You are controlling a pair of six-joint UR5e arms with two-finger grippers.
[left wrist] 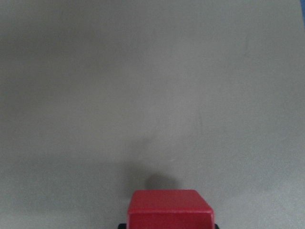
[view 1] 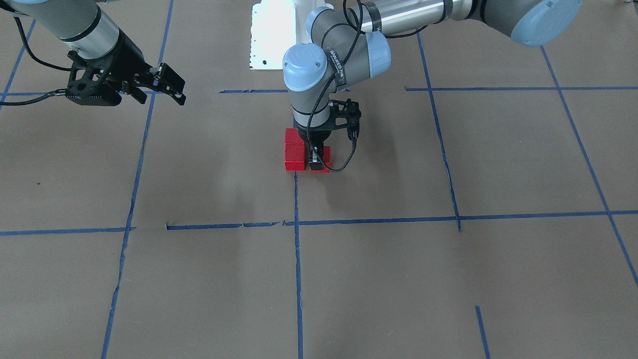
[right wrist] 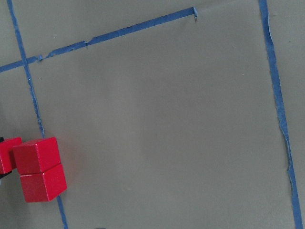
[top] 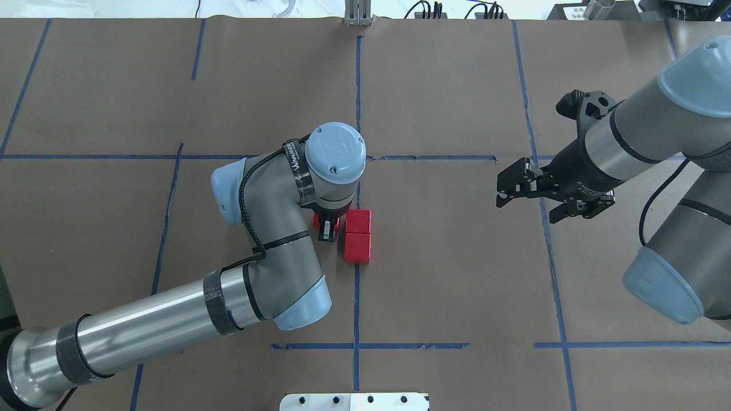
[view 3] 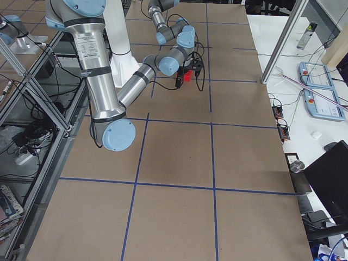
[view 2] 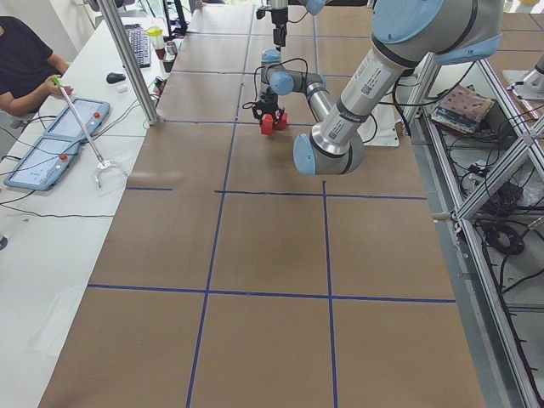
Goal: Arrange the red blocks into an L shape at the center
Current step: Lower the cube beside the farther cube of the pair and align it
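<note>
Two red blocks (top: 358, 221) (top: 357, 248) touch in a short column on the vertical blue tape line (top: 356, 297) at the center (top: 411, 245). They also show in the front view (view 1: 294, 158) (view 1: 294, 136) and the right wrist view (right wrist: 35, 155) (right wrist: 43, 182). My left gripper (top: 326, 226) points straight down and is shut on the third red block (left wrist: 170, 210). It holds this block at the paper, right beside the farther block of the column, on my left (view 1: 325, 158). My right gripper (top: 528, 202) is open and empty, well off to the right above the paper.
Blue tape lines grid the brown paper. My white base plate (top: 354, 401) sits at the near edge. My left arm's elbow (top: 268, 228) hangs over the paper left of the blocks. An operator (view 2: 25, 68) sits at a side table with tablets.
</note>
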